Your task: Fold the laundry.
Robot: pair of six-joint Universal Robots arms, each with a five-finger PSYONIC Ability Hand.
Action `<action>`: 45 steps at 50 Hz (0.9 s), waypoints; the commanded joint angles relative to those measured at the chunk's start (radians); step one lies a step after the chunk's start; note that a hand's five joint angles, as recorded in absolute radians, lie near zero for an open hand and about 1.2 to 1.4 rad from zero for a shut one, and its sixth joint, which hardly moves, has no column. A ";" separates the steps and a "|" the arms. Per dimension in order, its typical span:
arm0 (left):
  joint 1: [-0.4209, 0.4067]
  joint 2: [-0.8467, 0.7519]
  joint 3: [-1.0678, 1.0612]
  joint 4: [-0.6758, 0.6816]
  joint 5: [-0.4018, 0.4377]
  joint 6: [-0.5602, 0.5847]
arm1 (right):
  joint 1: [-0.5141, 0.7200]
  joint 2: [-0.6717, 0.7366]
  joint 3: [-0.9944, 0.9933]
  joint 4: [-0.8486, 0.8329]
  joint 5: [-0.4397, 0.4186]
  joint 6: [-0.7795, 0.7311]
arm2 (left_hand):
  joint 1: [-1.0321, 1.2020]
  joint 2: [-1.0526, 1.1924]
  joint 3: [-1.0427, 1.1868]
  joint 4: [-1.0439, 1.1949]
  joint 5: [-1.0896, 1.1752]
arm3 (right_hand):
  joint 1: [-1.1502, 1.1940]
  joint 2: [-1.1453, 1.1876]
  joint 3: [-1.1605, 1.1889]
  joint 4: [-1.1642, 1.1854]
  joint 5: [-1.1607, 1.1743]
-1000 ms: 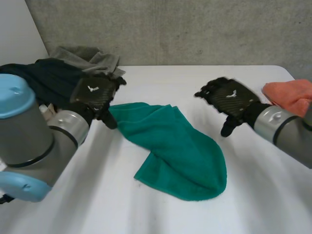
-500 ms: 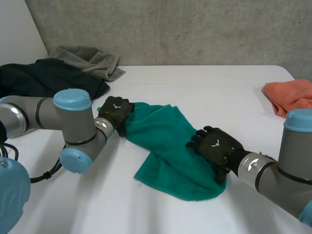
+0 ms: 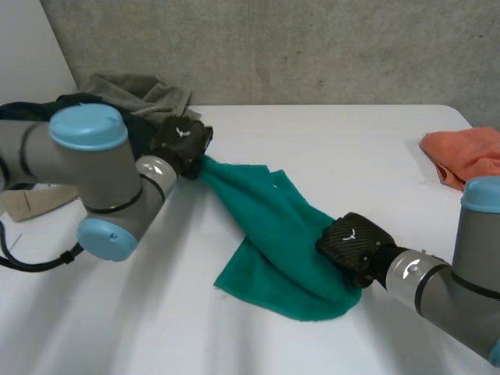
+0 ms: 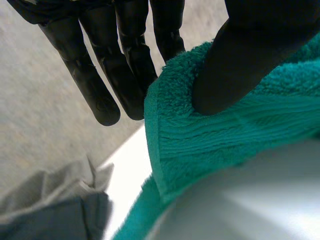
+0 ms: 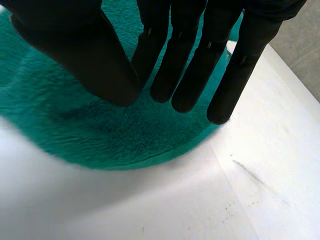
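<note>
Towel drawn out lengthwise in the last half-second

My left hand [image 3: 181, 141] pinches the green towel [image 3: 273, 226] corner, lifted toward ten o'clock off the table [image 3: 351, 141]; right hand [image 3: 353, 244], fingers straight, pins its four-o'clock end; flattening underway.

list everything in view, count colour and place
towel: 1, teal, middle of the table, stretched between both hands
orange cloth: 1, orange, table's right edge
grey garment: 1, grey, back left of the table
dark garment: 1, blackish, behind the left arm
table: 1, white, under everything
left hand: 1, black, pinching the towel's far corner
right hand: 1, black, straight fingers on the towel's near end
arms: 2, grey with light-blue caps, either side
</note>
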 commanded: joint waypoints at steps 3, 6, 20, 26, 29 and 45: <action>-0.011 0.221 -0.097 0.001 0.003 0.001 | 0.032 -0.122 0.046 0.347 -0.033 0.003 | 0.246 0.202 0.211 0.201 0.248 | 0.267 0.221 0.206 0.201 0.231; -0.011 0.280 -0.109 0.003 0.003 0.003 | 0.112 -0.122 0.072 0.429 -0.073 0.001 | 0.246 0.202 0.211 0.201 0.248 | 0.267 0.221 0.206 0.201 0.231; -0.015 0.502 -0.175 -0.062 0.013 0.012 | -0.058 -0.286 -0.185 0.085 -0.033 0.280 | 0.246 0.202 0.211 0.201 0.248 | -0.955 -1.001 -1.016 -1.021 -0.991; -0.043 0.603 -0.249 -0.094 0.015 0.010 | -0.069 -0.041 -0.472 0.081 -0.049 0.284 | 0.246 0.202 0.211 0.201 0.248 | -0.955 -1.001 -1.016 -1.021 -0.991; -0.089 0.654 -0.292 -0.105 0.014 0.010 | -0.067 0.063 -0.582 0.091 -0.076 0.276 | 0.246 0.202 0.211 0.201 0.248 | -0.955 -1.001 -1.016 -1.021 -0.991; -0.186 0.840 -0.418 -0.120 0.004 0.010 | 0.158 0.596 -0.992 0.294 -0.418 0.264 | 0.246 0.202 0.211 0.201 0.248 | -0.955 -1.001 -1.016 -1.021 -0.991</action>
